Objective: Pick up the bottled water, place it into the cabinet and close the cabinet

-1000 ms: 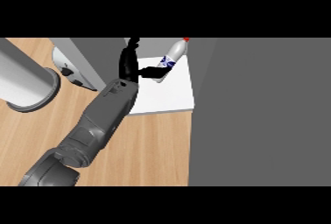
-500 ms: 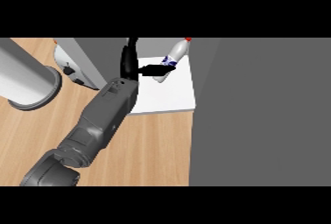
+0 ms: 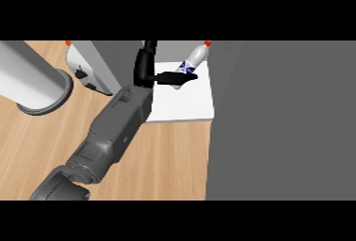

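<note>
Your one hand in view is open beside the clear plastic water bottle with the blue label, whose red-capped end slants up and away from the fingers.

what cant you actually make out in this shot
- Head view: which hand this is; one forearm only, the other hand out of frame.
- Bottle: its lower end is partly hidden behind the hand's thumb; label print too small to read.
- Cabinet door: top cut off by the upper edge.
- Grey pillar: cut off at the left edge.
</note>
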